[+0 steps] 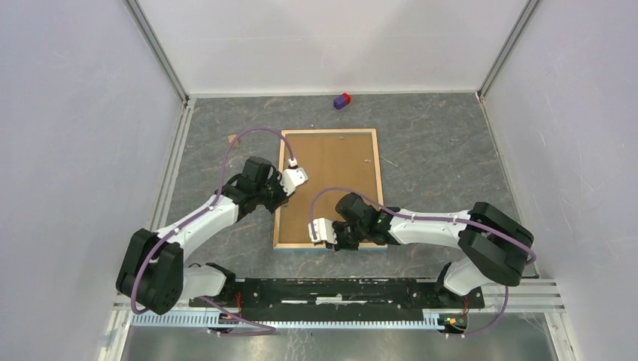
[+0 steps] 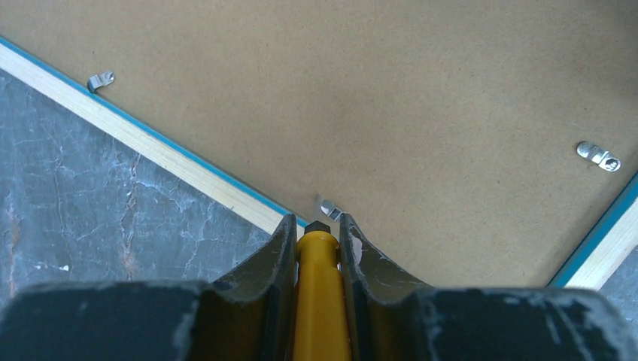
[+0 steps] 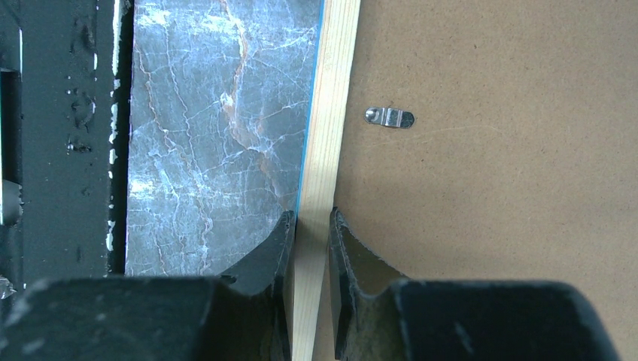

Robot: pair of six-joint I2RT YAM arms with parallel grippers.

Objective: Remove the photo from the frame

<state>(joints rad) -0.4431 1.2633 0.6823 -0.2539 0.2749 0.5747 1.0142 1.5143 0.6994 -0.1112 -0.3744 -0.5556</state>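
Grey counter (image 1: 451,150) bears the face-down frame (image 1: 331,180); left end effector (image 2: 317,226), clenching a yellow tool (image 2: 320,301), should lever the tab (image 2: 329,208) gently while right end effector (image 3: 310,219) pinches the rim (image 3: 331,113).

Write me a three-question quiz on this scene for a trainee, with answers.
1. True or false: the frame lies with its brown back up.
2. What is the left hand shut on? A. a yellow tool B. a metal tab C. nothing
3. Fill in: the right hand grips the frame's light ____ rim.
Key: 1 true; 2 A; 3 wood.
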